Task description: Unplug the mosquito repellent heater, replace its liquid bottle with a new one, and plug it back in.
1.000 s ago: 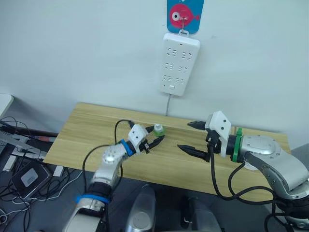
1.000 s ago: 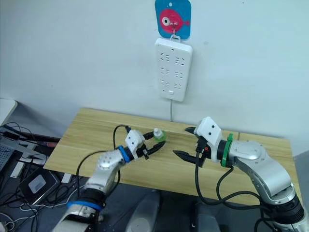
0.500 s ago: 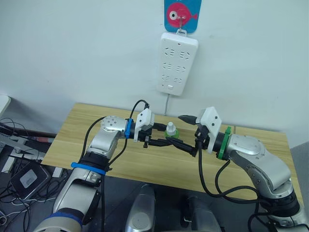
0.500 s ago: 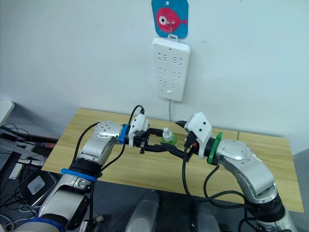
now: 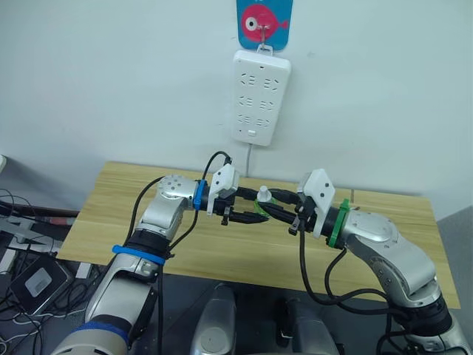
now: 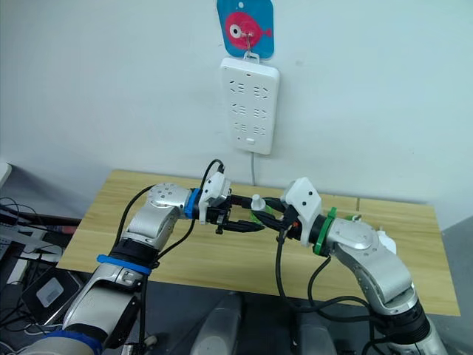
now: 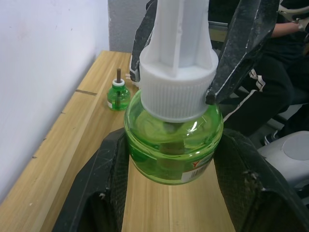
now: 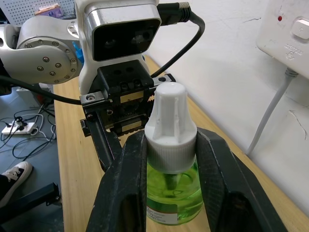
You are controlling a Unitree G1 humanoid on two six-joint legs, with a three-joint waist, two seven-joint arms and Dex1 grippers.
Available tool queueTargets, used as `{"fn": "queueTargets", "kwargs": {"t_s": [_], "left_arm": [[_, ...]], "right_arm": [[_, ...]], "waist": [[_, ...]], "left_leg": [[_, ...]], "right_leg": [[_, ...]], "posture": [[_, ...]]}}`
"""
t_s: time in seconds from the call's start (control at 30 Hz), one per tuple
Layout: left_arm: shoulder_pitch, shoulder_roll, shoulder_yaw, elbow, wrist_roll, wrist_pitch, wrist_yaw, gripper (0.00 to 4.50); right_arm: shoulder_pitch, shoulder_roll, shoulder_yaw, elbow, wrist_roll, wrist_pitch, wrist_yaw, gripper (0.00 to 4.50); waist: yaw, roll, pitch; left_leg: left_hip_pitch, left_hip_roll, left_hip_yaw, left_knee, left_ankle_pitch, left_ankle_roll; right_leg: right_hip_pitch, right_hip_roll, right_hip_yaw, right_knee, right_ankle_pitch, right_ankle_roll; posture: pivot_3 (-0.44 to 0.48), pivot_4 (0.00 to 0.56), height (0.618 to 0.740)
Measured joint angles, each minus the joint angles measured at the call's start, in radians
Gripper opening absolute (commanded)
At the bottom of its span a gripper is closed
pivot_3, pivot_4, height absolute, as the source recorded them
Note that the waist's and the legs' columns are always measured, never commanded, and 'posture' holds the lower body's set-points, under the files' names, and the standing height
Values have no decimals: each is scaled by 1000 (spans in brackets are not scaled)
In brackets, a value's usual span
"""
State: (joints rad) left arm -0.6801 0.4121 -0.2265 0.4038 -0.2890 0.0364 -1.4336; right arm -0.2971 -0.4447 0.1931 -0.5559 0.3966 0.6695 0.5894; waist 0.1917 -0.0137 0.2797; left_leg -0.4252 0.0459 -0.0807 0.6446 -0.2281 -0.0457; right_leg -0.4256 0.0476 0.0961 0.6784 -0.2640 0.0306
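Left gripper [image 7: 169,159] pinches the green bottle [image 7: 174,145]'s body; right gripper [image 8: 170,159] pinches its white cap [image 8: 170,130]; uneven twisting could slip it, dropping it onto the table [image 5: 133,214].

- A plain white wall [image 5: 111,74] rises behind a light wooden tabletop [image 5: 118,200].
- A white power strip [image 5: 258,96] hangs on the wall from a blue card with a pink fish [image 5: 264,21].
- Dark cables and devices [image 5: 26,259] lie on the floor at the left.
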Motion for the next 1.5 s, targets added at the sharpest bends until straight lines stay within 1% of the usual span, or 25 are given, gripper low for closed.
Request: {"fn": "queueTargets", "kwargs": {"t_s": [0.13, 0.23, 0.27, 0.33, 0.37, 0.43, 0.53, 0.6, 0.67, 0.73, 0.87, 0.93, 0.97, 1.03, 1.13, 1.2, 1.3, 1.33, 1.37, 1.43, 1.5], "left_arm": [[22, 10, 7, -21, -2, 3, 2, 2186], [50, 22, 12, -60, -6, 6, -6, 2186], [58, 27, 12, -75, -6, 4, -16, 2186], [75, 43, -2, -102, -4, -25, -53, 2186], [83, 51, -14, -120, -1, -46, -82, 2186], [88, 55, -35, -144, -2, -65, -122, 2186], [89, 64, -51, -165, 0, -68, -151, 2186], [88, 65, -51, -164, 1, -68, -150, 2186], [85, 66, -48, -165, 1, -67, -149, 2186], [86, 63, -52, -165, 1, -65, -149, 2186], [87, 51, -67, -163, 9, -68, -145, 2186], [87, 41, -68, -153, 24, -90, -123, 2186], [88, 42, -67, -140, 28, -96, -114, 2186], [88, 31, -59, -112, 34, -101, -79, 2186], [83, 20, -45, -88, 37, -105, -39, 2186], [75, 10, -41, -71, 44, -115, -8, 2186], [63, -5, -32, -37, 51, -126, 32, 2186], [59, -7, -29, -30, 52, -129, 42, 2186], [54, -8, -25, -19, 52, -132, 50, 2186], [42, -11, -22, 2, 55, -133, 53, 2186], [28, -21, -22, 13, 56, -134, 55, 2186]], "right_arm": [[-11, 2, 7, 18, 3, -3, 26, 1045], [-40, -24, 16, 45, 12, -15, 97, 1045], [-57, -42, 24, 61, 15, -30, 137, 1045], [-114, -85, 45, 118, 24, -69, 273, 1045], [-163, -108, 65, 181, 37, -109, 389, 1045], [-236, -129, 96, 296, 44, -187, 576, 1045], [-323, -113, 141, 456, 32, -295, 760, 1045], [-368, -94, 149, 539, 17, -343, 832, 1045], [-395, -83, 151, 584, 9, -369, 869, 1768], [-414, -78, 151, 602, 8, -383, 885, 2297], [-414, -100, 116, 582, 12, -370, 869, 3774], [-348, -156, 64, 518, 23, -340, 838, 4466], [-318, -183, 40, 503, 25, -321, 821, 4466], [-215, -232, -35, 414, 43, -257, 745, 4466], [-108, -245, -100, 279, 61, -183, 627, 4466], [-24, -200, -143, 176, 71, -130, 500, 4466], [65, -91, -150, 80, 74, -80, 316, 4466], [91, -53, -147, 55, 63, -77, 259, 4081], [110, -23, -133, 38, 52, -75, 208, 3864], [129, 7, -112, 7, 38, -71, 144, 3240], [128, 21, -89, -19, 22, -66, 102, 3240]], "waist": [[-2, 0, 0], [-1, 0, 0], [-1, 0, 0], [0, 0, 0], [0, 0, 0], [4, 0, 0], [10, 0, 0], [13, 0, 0], [24, 0, 0], [33, 0, 0], [60, 0, 0], [85, 0, 0], [93, 0, 0], [112, 0, 0], [123, 0, 0], [126, 0, 0], [127, 1, -1], [128, 1, -1], [128, 1, -1], [128, 1, -1], [128, 1, -1]], "left_leg": [[0, 0, 0, 0, 0, 0], [0, 0, 0, 0, 0, 0], [0, 0, 0, 0, 0, 0], [1, 0, 0, 1, 0, 0], [1, 0, 0, 1, 0, 0], [4, 0, 0, 0, 0, 0], [5, 0, 0, 0, 0, 0], [5, 1, 0, 0, 0, 0], [5, 1, 0, 0, 0, 0], [4, 1, 0, 0, 0, 0], [4, 1, 0, 0, 0, 0], [4, 0, 0, 0, 0, 0], [4, 0, 0, 1, 0, 0], [4, -1, 0, 1, 0, 0], [4, 0, 0, 1, 0, 0], [4, 0, 0, 1, 0, 0], [4, 1, 0, 1, 0, 0], [4, 1, 0, 1, 0, 0], [4, 0, 1, 1, 0, 0], [3, 0, 1, 1, 0, 0], [4, 0, 1, 2, 0, 0]], "right_leg": [[0, 0, 0, 0, 0, -1], [0, 0, 0, 1, 2, -3], [0, 0, 0, 1, 1, -3], [0, 0, 0, 1, 1, -2], [1, 0, 0, 1, 1, -2], [3, 0, -1, 1, 1, -2], [3, 1, -1, 2, 1, -2], [3, 1, -1, 2, 2, -4], [2, 1, -1, 2, 3, -4], [2, 0, -1, 2, 3, -4], [2, 0, -1, 2, 3, -5], [2, 0, -1, 2, 3, -5], [2, 0, -1, 2, 3, -5], [2, 0, -1, 2, 3, -5], [2, 0, 0, 2, 3, -5], [2, 1, 0, 2, 3, -5], [2, 1, 0, 2, 3, -5], [2, 1, 1, 2, 3, -5], [2, 1, 1, 2, 3, -4], [2, 1, 1, 2, 2, -2], [2, 1, 1, 2, 0, 0]], "posture": [[347, 220, 740], [359, 216, 740], [381, 219, 740], [408, 220, 740], [408, 220, 740], [428, 219, 740], [437, 222, 740], [440, 226, 740], [440, 226, 740], [435, 226, 740], [413, 223, 740], [406, 224, 740], [403, 221, 740], [392, 222, 740], [388, 222, 740], [371, 221, 740], [358, 219, 740], [353, 217, 740], [346, 217, 740], [342, 216, 740], [337, 211, 740]]}}
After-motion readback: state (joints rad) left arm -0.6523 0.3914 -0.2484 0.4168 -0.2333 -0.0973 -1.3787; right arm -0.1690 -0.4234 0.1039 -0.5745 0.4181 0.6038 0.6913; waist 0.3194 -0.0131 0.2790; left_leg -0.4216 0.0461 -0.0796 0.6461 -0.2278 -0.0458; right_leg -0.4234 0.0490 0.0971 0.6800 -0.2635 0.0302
